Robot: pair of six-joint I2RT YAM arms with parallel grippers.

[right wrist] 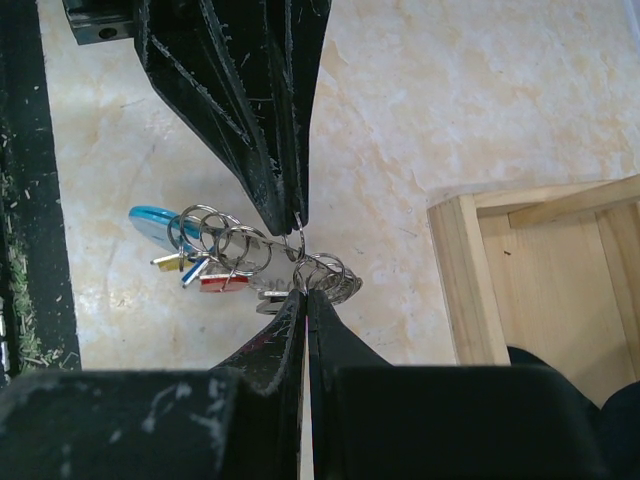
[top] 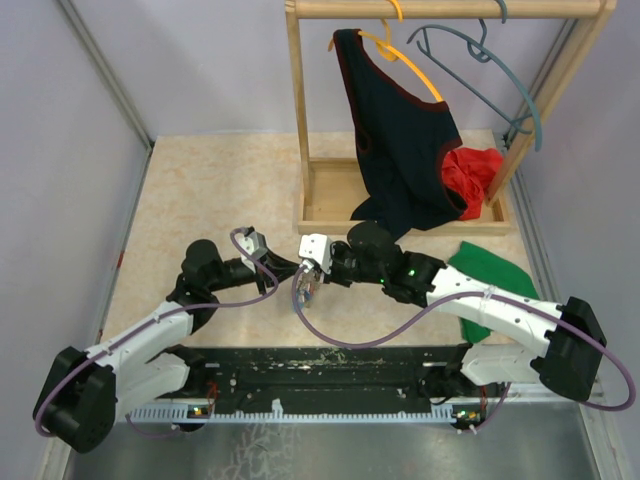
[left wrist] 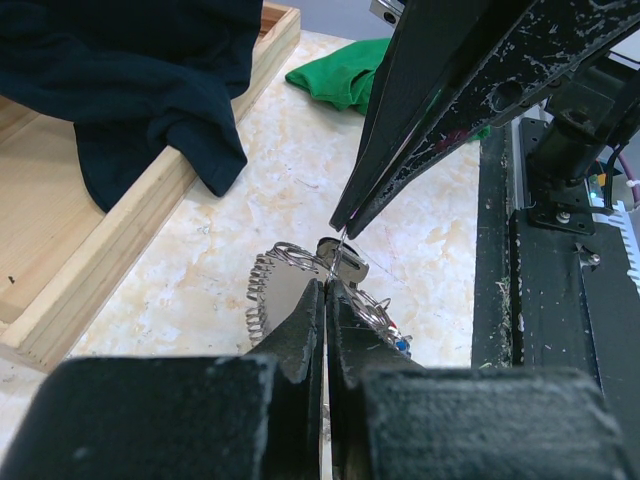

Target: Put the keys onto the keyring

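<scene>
Table (top: 200,190) showing beige marbling beneath the tools, wooden tray (top: 330,195) standing beyond, left tool (left wrist: 325,285) and right tool (right wrist: 303,295) meeting tip-to-tip, both clamping the grey coiled keyring (right wrist: 240,240), red and blue keys (right wrist: 212,283) clustering against it.

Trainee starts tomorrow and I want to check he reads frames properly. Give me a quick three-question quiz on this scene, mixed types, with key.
1. True or false: the left gripper and right gripper are both open.
2. The cloth lying beside the right arm is: A white, B green, C yellow.
3. Fill in: the dark top hangs on the ___ hanger.

Key: 1 false, both are shut on the wire of the keyring. 2 B. 3 yellow.
</scene>
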